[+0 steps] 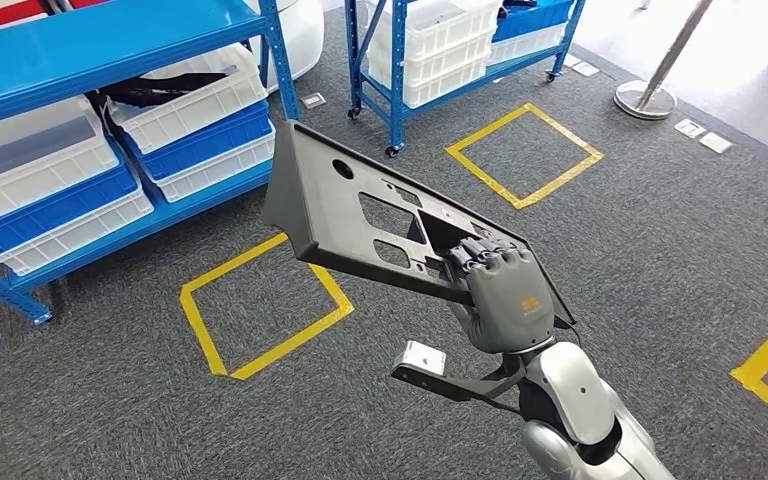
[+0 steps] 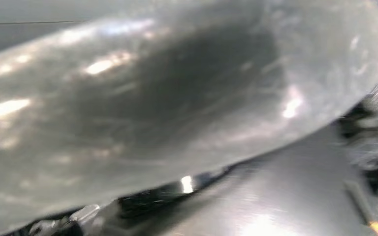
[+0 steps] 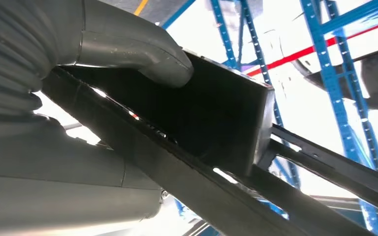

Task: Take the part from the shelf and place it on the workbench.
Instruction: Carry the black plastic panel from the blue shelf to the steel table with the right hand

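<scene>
The right hand (image 1: pixel 505 295) is gripping the dark part (image 1: pixel 380 215), fingers closed over its near edge, thumb underneath. The part is hanging in the air above the carpet (image 1: pixel 660 250), right of the blue shelf (image 1: pixel 110 40) holding white bins (image 1: pixel 195 100).

The part (image 1: pixel 360 215) is a long, flat, dark grey plastic panel with several rectangular cut-outs and 1 round hole near its upper left end. It sits near the centre of the head view, held in the air and tilted, running from upper left down to lower right, its far end bent over in a short flange. The right robot hand (image 1: pixel 500 290) grips its lower right end.
</scene>
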Controlling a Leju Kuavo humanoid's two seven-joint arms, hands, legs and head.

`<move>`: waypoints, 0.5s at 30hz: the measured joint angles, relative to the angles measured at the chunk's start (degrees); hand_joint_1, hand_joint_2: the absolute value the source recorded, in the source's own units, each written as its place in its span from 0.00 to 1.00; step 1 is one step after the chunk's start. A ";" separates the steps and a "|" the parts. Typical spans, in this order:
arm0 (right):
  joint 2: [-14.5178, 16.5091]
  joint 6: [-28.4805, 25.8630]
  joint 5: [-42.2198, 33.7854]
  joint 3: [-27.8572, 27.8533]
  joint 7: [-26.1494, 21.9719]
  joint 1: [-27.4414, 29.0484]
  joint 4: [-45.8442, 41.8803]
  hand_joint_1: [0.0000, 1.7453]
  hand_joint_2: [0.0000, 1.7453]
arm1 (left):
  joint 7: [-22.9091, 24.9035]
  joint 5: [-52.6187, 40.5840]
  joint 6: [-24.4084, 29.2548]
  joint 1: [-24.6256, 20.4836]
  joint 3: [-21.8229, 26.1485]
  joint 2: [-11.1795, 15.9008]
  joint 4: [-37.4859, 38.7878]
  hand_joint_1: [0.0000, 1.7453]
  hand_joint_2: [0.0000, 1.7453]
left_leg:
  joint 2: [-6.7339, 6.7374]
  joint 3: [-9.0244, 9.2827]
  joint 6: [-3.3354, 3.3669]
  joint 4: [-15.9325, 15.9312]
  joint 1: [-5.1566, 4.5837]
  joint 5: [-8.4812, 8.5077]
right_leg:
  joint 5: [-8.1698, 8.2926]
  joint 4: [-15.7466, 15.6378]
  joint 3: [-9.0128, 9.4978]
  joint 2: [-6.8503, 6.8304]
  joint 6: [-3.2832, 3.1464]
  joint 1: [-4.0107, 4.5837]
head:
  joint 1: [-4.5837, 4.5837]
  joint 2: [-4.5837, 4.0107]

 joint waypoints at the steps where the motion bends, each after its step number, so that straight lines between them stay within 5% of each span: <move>1: 0.09 0.04 0.01 0.01 0.01 -0.03 0.01 1.00 1.00 | -0.01 -0.01 -0.01 0.12 0.13 -0.01 0.07 0.00 0.00 | -1.14 -0.81 0.03 3.85 -0.05 -3.24 | 0.65 0.05 -0.59 0.29 -0.37 0.22 | -0.03 0.00; 2: 0.16 0.07 0.02 0.02 0.01 -0.04 0.04 1.00 1.00 | -0.02 -0.02 -0.01 0.17 0.22 -0.02 0.12 0.00 0.00 | -1.80 -1.44 0.10 7.77 -0.11 -5.47 | 1.29 0.14 -1.30 0.63 -0.58 0.44 | -0.07 0.00; 4: 0.22 0.13 0.02 0.04 0.02 -0.02 0.14 1.00 1.00 | -0.03 -0.04 -0.01 0.12 0.36 -0.01 0.18 0.00 0.00 | -2.24 -0.69 0.30 11.50 -0.20 -5.92 | 2.35 0.51 -3.01 1.46 -0.55 0.76 | -0.05 0.00; 6: 0.23 0.16 0.04 0.05 0.03 -0.02 0.22 1.00 1.00 | -0.14 -0.11 -0.08 0.08 0.63 0.00 0.19 0.00 0.00 | -2.67 3.85 0.63 7.23 -0.18 -3.27 | 3.05 1.21 -4.69 2.36 -0.26 0.83 | -0.09 0.00; 9: 0.27 0.20 0.18 0.05 0.05 -0.14 0.25 1.00 1.00 | -0.83 -0.71 -0.54 -0.09 1.25 -0.09 0.21 0.00 0.00 | -4.92 10.70 1.10 -2.64 -0.26 -3.37 | 3.93 2.33 -6.48 3.40 0.69 0.96 | -0.02 0.00; 13: 0.28 0.22 0.29 0.04 0.09 -0.32 0.29 1.00 1.00 | -1.45 -1.34 -0.83 -0.43 2.17 -0.48 0.37 0.00 0.00 | -3.93 10.39 2.80 -4.46 -0.70 -2.86 | 4.78 2.89 -7.97 3.97 2.08 0.88 | 0.08 0.00; 15: 0.27 0.22 0.30 0.04 0.10 -0.39 0.31 1.00 1.00 | -1.51 -1.48 -0.87 -0.56 2.50 -0.63 0.45 0.00 0.00 | -2.93 9.35 3.76 -4.66 -0.55 -1.77 | 1.99 7.32 -10.36 2.88 1.83 0.78 | 0.35 0.00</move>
